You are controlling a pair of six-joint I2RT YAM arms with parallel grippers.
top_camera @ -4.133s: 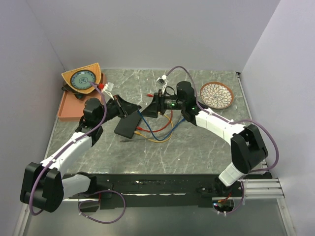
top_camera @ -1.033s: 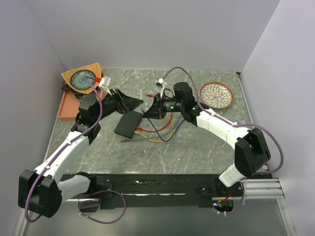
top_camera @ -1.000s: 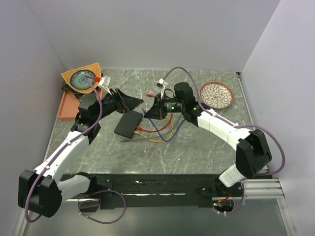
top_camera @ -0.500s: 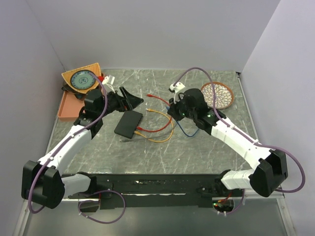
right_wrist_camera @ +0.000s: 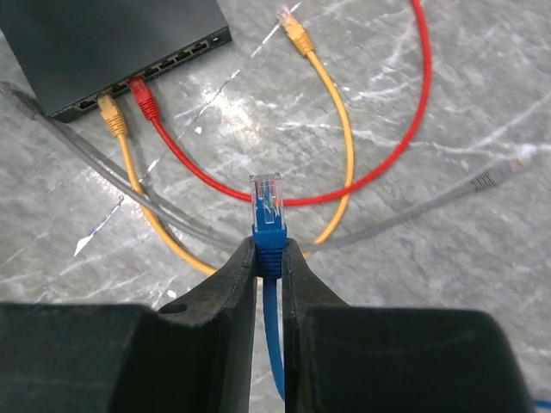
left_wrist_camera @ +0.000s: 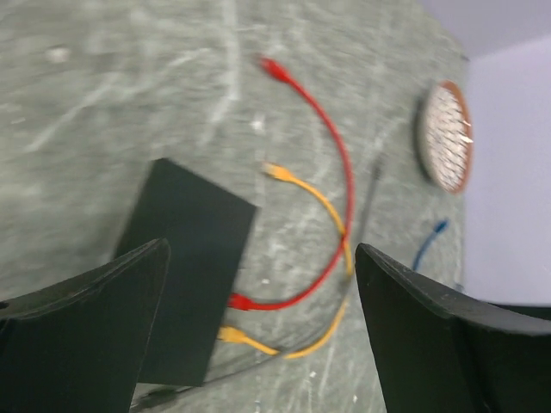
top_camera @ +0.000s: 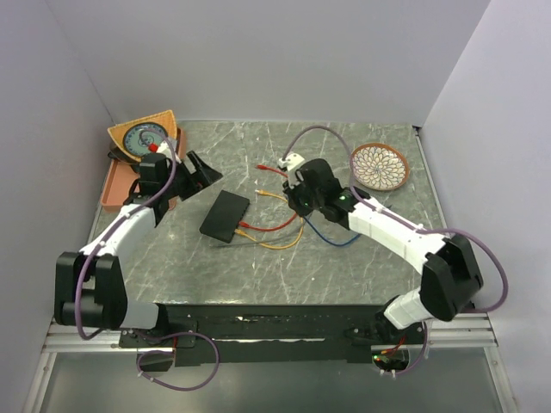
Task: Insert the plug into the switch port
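Right claw (right_wrist_camera: 268, 251): black two-finger gripper, shut tight on the blue rubber boot just behind the plug, carrying it above the table.
Plug (right_wrist_camera: 266, 200): small clear hard-plastic connector with coloured wires showing inside. It sticks out past the fingertips and aims toward the switch, well apart from it.
Handling: probably very light, with a rigid shell and a thin latch tab that could snap. The boot looks the right place to hold, leaving the nose free to enter a socket.
Blue cable (right_wrist_camera: 274, 344): thin and limp, so it likely gives only slight drag.
Loose leads: a glossy red cable (right_wrist_camera: 405, 163), a yellow cable (right_wrist_camera: 340, 120) and a dull grey cable (right_wrist_camera: 413, 211) curl across the table between the plug and the switch.
Switch (right_wrist_camera: 112, 39): flat matte-black rectangular box lying on the table, sockets in a row along its long near edge.
Switch port (right_wrist_camera: 185, 58): one of the free sockets to the right of the seated yellow and red plugs.
Left claw (left_wrist_camera: 258, 249): wide open and empty, hovering over the switch's far side.
Table (top_camera: 344, 275): grey marbled, smooth surface.
Far edge: orange plastic tray (top_camera: 116, 191) on the left, round patterned plate (top_camera: 380, 165) on the right.
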